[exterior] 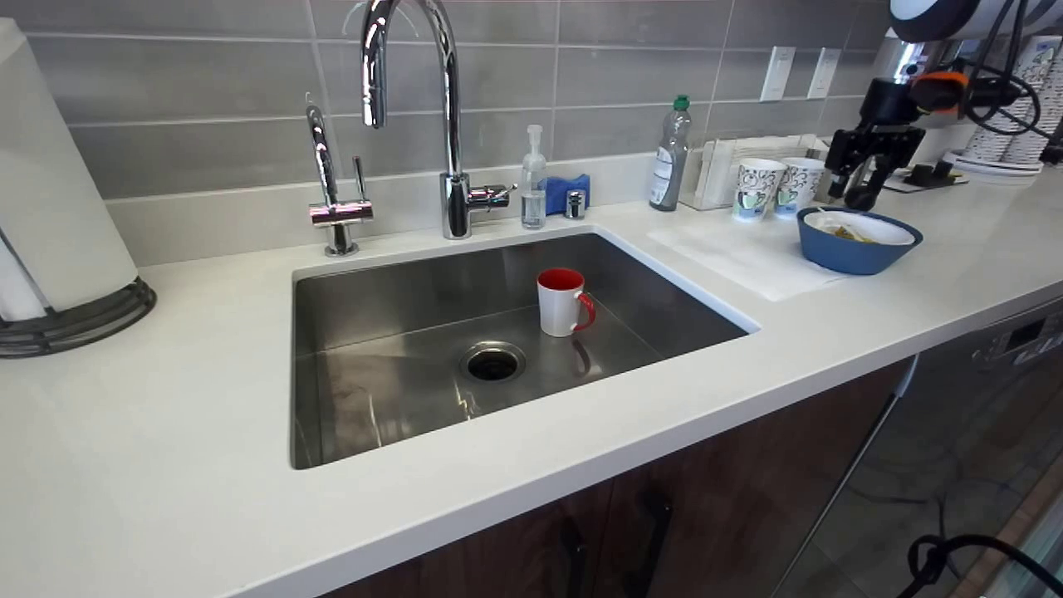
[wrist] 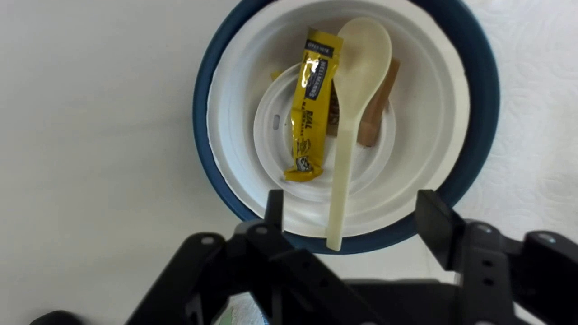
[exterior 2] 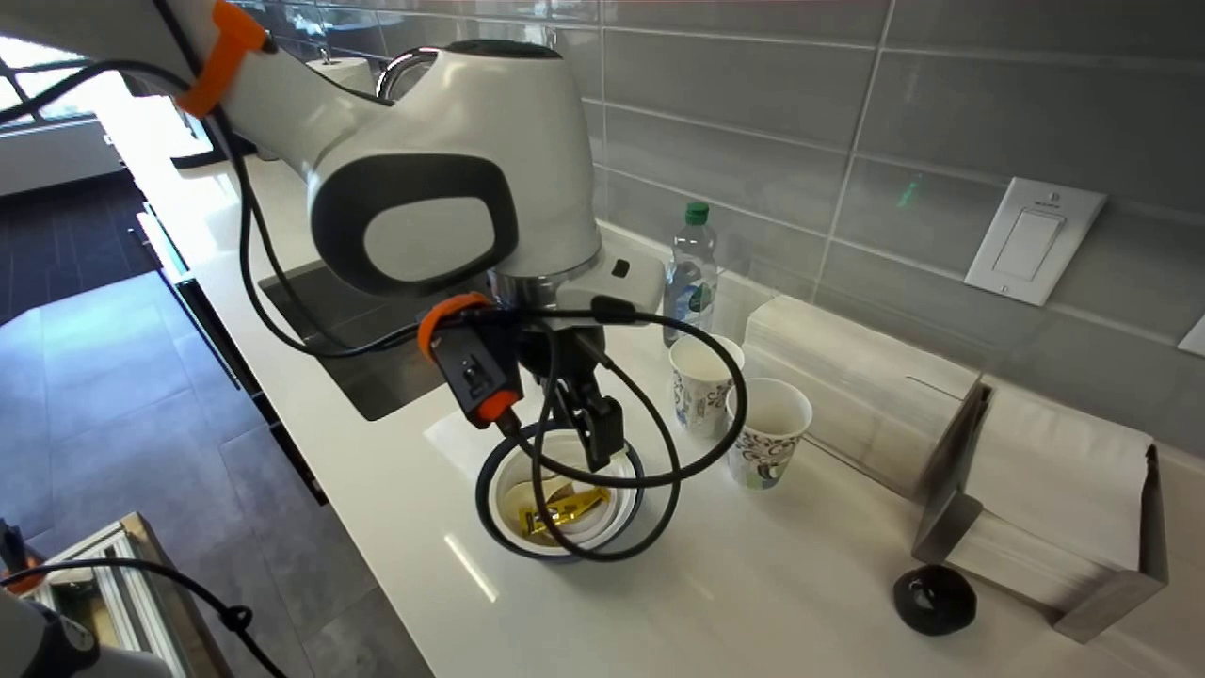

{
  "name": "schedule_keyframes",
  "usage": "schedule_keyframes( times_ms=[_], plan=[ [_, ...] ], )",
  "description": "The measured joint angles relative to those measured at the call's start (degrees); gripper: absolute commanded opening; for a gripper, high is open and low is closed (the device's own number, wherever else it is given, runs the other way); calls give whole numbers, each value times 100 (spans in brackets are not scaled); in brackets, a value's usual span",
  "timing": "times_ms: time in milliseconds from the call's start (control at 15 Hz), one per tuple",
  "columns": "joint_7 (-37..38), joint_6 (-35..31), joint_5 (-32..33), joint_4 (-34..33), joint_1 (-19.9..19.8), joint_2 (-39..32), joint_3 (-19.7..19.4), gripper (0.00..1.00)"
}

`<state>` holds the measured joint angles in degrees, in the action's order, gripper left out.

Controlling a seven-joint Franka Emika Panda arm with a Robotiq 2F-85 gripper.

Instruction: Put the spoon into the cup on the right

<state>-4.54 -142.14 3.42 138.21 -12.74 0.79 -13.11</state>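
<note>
Nothing picked up yet

The cream spoon [wrist: 347, 128] lies in the white bowl [wrist: 445, 122], inside a blue bowl [wrist: 483, 104]. The gripper [wrist: 352, 210] is spread wide, holding nothing. Left to do: grab the cream spoon, lift it, put it in the right paper cup [exterior 2: 767, 457].

Window [exterior 2: 38, 52] blown out, counter [exterior 2: 471, 568] glare-streaked; end effector [wrist: 350, 207] perhaps soft.

Spoon [wrist: 350, 115] in the bowl [wrist: 485, 99], cup on the right [exterior 2: 767, 447] upright.
In my wrist view the spoon is cream-coloured, broad end inside the white-lined blue bowl, handle tip over the rim; in both exterior views I see the cup, white with swirling print, mouth up on the tabletop [exterior 2: 753, 612].
</note>
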Motion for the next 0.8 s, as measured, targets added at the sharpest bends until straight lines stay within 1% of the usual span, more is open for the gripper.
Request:
schedule_keyframes(
  times_ms=[67,133,200,400,467,600,667,733,800],
  plan=[
    [13,-87,0,-32,0,-83,-6,54],
    [21,-176,0,-62,0,-162,-13,49],
    [23,-270,0,-87,0,-238,-17,47],
    [34,-511,0,-129,1,-423,-21,34],
    [36,-572,0,-136,1,-475,-21,34],
    [41,-631,0,-148,3,-563,-21,25],
    [45,-635,0,-160,3,-602,-21,27],
    [46,-636,2,-173,5,-639,-21,32],
    [49,-636,3,-189,5,-670,-21,33]
  ],
)
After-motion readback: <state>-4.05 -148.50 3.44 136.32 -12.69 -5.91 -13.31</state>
